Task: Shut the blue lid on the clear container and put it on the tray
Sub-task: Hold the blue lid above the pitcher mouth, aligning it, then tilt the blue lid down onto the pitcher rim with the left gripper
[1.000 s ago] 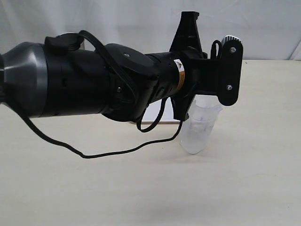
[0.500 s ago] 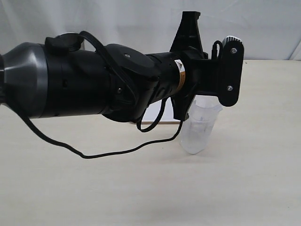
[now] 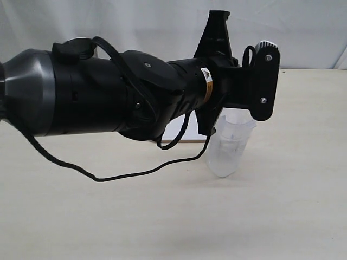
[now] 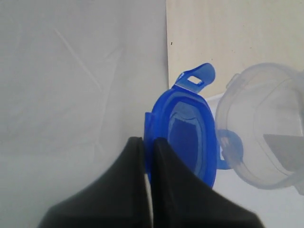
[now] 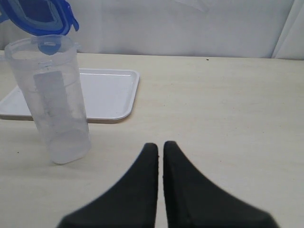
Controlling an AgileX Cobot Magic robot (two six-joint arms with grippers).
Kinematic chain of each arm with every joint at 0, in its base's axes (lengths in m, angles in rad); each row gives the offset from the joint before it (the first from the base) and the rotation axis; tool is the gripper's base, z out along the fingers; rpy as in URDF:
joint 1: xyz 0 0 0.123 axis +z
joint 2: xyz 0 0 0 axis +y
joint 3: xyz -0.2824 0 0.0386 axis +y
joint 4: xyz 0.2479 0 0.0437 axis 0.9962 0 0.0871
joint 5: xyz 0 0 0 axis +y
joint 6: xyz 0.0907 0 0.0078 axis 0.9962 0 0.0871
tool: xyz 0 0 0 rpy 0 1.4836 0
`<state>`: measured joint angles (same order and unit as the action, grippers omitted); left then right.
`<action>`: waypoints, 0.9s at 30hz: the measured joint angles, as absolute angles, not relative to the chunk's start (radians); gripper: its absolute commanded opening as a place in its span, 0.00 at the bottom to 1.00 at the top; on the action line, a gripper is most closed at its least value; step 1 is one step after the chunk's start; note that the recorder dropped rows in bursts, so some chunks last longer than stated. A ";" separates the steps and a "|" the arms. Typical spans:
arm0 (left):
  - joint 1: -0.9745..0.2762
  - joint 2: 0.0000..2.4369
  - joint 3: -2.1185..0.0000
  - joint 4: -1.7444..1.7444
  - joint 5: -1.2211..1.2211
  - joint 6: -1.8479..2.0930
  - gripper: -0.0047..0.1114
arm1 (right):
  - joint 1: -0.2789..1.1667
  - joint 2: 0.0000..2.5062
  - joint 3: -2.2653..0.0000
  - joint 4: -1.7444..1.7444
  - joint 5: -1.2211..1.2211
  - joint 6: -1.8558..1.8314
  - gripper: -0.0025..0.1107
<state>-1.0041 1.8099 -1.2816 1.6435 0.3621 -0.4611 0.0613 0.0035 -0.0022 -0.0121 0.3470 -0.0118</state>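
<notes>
My left gripper [image 4: 148, 141] is shut on the rim of the blue lid [image 4: 190, 135] and holds it on edge in the air, just beside the open mouth of the clear container [image 4: 266, 137]. In the right wrist view the lid [image 5: 40, 16] hangs tilted right over the top of the upright container [image 5: 52, 99], which stands on the table in front of the white tray [image 5: 104, 92]. My right gripper [image 5: 160, 145] is shut and empty, well above the table, apart from the container. In the exterior view the left arm [image 3: 135, 92] hides the lid.
The left arm with its looping black cable [image 3: 124, 176] reaches across the middle of the exterior view, above the container [image 3: 230, 146]. A sliver of the tray [image 3: 181, 134] shows beneath the arm. A white curtain closes off the back.
</notes>
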 measured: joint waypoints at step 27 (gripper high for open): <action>-1.033 1.810 -1.282 1.744 0.366 -0.648 0.04 | 0.061 0.004 -0.002 -0.012 0.347 -0.012 0.06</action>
